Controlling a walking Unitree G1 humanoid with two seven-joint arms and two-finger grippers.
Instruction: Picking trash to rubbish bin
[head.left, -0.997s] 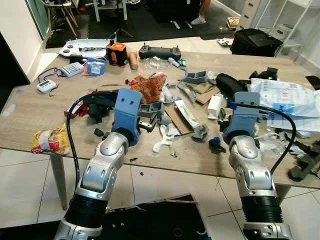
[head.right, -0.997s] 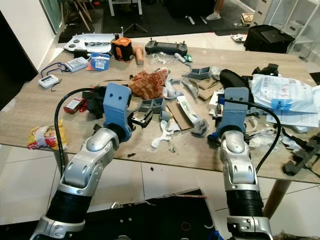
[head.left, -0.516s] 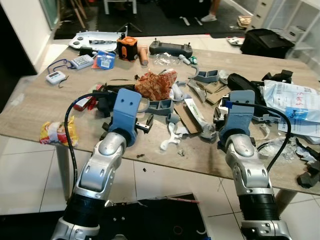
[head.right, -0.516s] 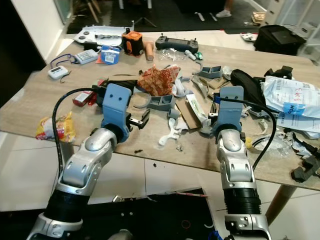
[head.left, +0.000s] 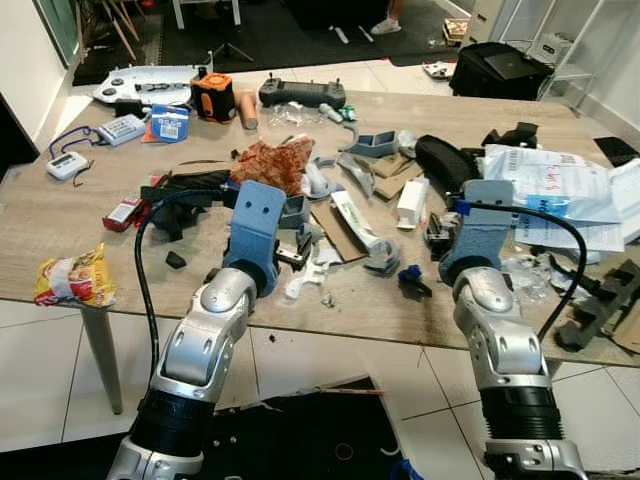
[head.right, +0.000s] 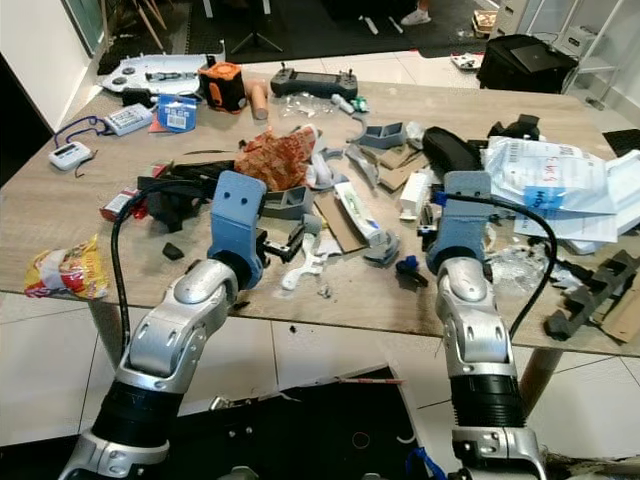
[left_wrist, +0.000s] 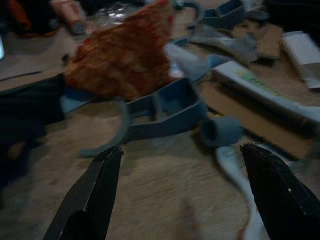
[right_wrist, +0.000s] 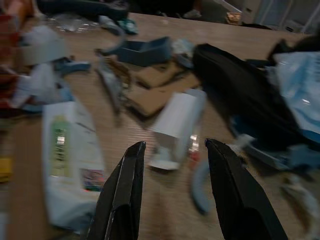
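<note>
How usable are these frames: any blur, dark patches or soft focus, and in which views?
Eye views: evenly lit and sharp enough to read the table clutter. Left wrist view: dim and soft, the red-orange wrapper smeared, the left gripper fingers dark silhouettes. Right wrist view: motion-blurred, the white box and black pouch lack crisp edges past the right gripper.

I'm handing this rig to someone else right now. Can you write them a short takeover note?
Left claw: open, empty, over the table in front of the red wrapper and a grey plastic bracket.
Right claw: open, empty, pointing at the small white box.
Other trash: yellow snack bag at the table's near left edge, long white packet mid-table.
Done: nothing picked up yet.
Left: grab each piece of trash and carry it to the bin.
</note>
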